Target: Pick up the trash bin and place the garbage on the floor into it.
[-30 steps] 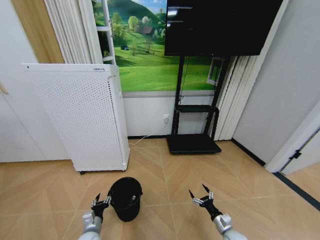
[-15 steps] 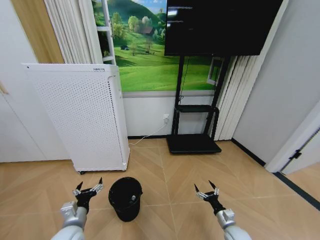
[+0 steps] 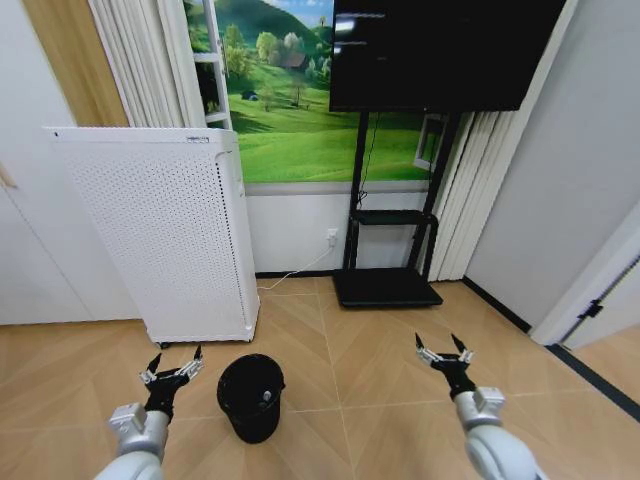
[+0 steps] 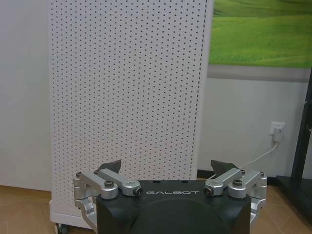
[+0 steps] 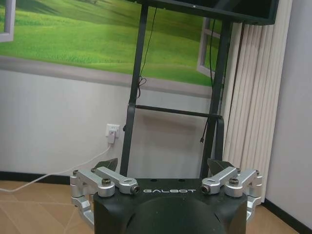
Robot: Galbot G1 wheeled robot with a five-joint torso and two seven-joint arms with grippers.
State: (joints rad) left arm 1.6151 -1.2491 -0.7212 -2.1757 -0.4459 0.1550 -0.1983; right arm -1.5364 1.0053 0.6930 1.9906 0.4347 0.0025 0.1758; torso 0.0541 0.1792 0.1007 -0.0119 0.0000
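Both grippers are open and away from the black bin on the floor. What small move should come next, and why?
Probably hold both grippers about where they are, away from the trash bin. The bin stands upright on the floor, ungrasped, and the open left gripper hangs just beside it, nearer than the open right gripper, which hangs well apart.

Open wood floor (image 3: 380, 370) all around the trash bin (image 3: 251, 396), free on every side. Left gripper (image 3: 171, 366) spread wide, just left of the bin, not touching. Right gripper (image 3: 444, 350) spread wide, well to the right over bare floor. Behind the bin, close: white perforated appliance (image 3: 160, 235), blocks reach toward the wall. Further right, black TV stand (image 3: 386, 285) against the wall, well apart from both arms. Bin mouth open; something small inside, possibly litter, hard to tell.
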